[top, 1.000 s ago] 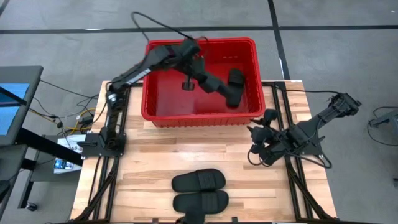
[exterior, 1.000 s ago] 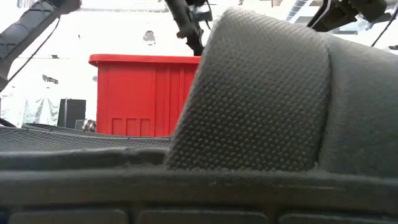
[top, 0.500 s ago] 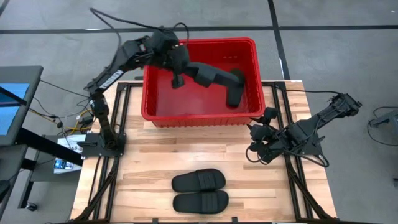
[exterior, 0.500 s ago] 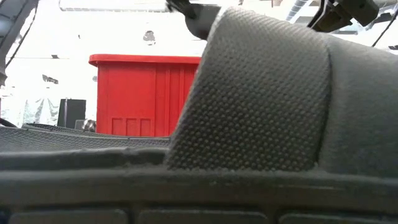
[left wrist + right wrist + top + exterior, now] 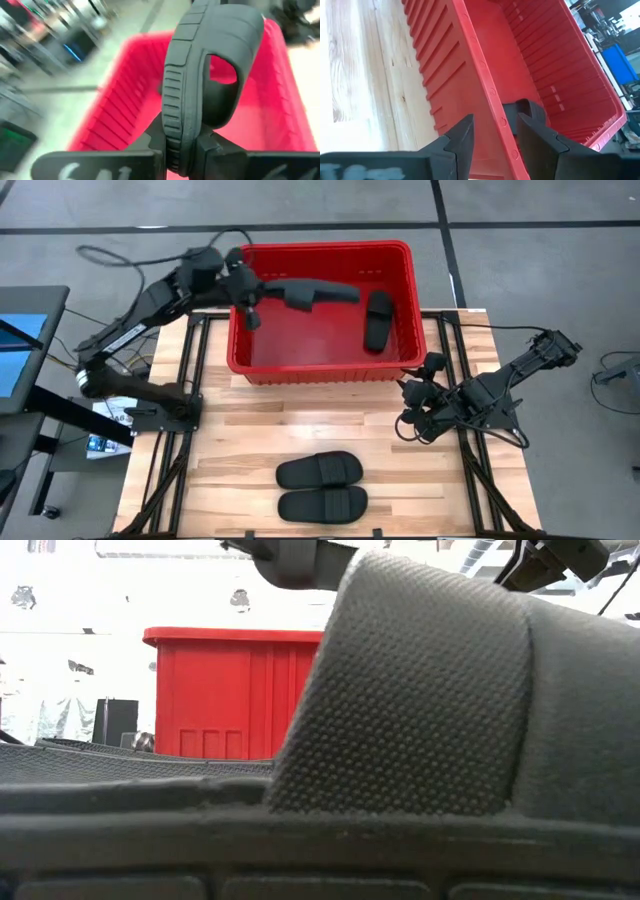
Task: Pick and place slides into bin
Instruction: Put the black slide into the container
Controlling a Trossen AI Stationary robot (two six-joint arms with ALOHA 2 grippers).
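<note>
The left claw (image 5: 272, 288) is up over the big red rectangular plastic bin (image 5: 320, 365), near its left wall, clamped on one black slip-on slide (image 5: 318, 290). That slide hangs in the air above the bin's inside, stretched out sideways from the claw toward the middle. In the left wrist view the slide (image 5: 200, 80) is pinched edge-on between the dark fingers (image 5: 155, 145), with the wide strap loop visible and the red bin (image 5: 125, 120) below it.

A second black slide (image 5: 377, 320) already lies inside the bin, against the right wall. The other two slides are out on the light wooden counter (image 5: 230, 450), well apart from the bin near the front edge: one (image 5: 318, 470) lies just behind the other (image 5: 322, 504), side by side and about touching.

The right claw (image 5: 408, 412) sits high over the counter, just off the bin's front right corner, gripping nothing. The right wrist view shows its fingers (image 5: 460, 137) spread apart with the bin's rim (image 5: 492, 95) running between them, and the slide in the bin (image 5: 527, 110) peeking past.

The low view is mostly blocked by the textured strap of a slide (image 5: 430, 690) right up close, with the red bin (image 5: 235, 690) behind it.
</note>
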